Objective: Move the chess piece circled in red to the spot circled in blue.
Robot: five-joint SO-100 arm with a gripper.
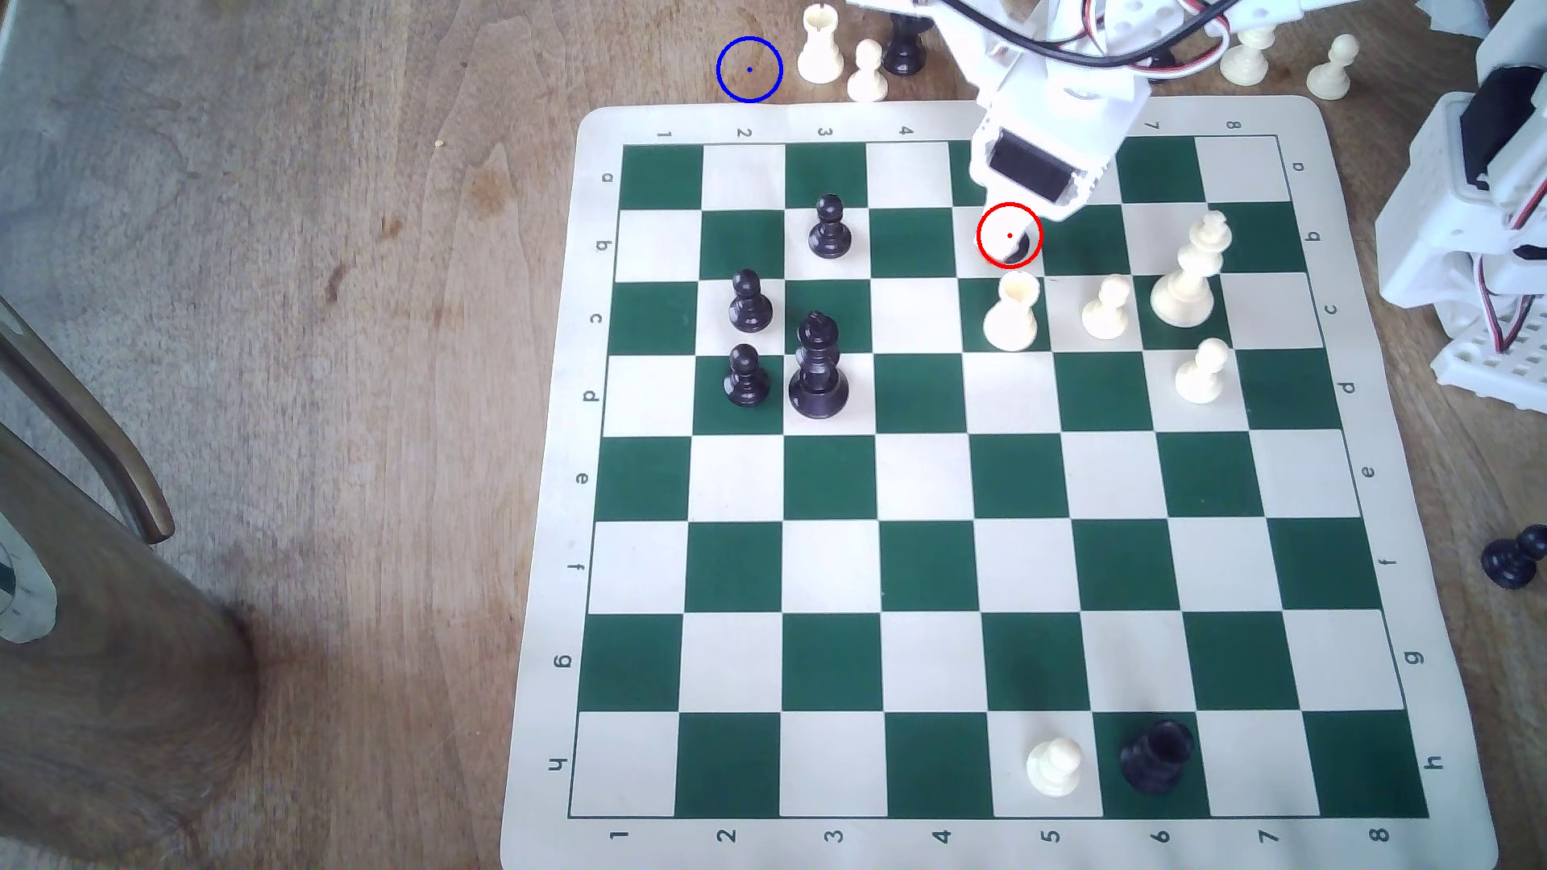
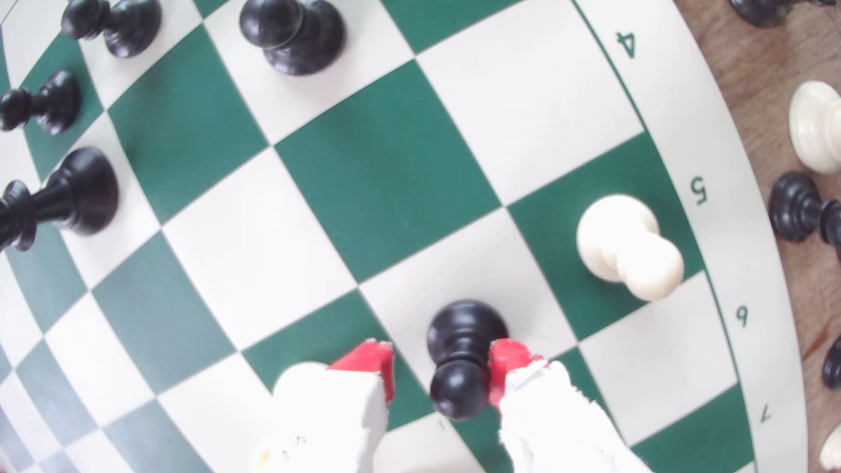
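Red-padded jaws of the gripper (image 2: 439, 370) stand parted around the chess piece (image 2: 459, 359), a glossy black pawn upright between them, one pad touching its side, the other just clear; nothing is clamped yet; the pawn sits low in the wrist frame, on a cream square of the matte green-and-cream board (image 1: 921, 585), inside the red ring upper centre of the exterior frame; beyond, the spot (image 1: 749, 69) lies on bare wood-grain tabletop (image 1: 335, 335), upper left of the board.
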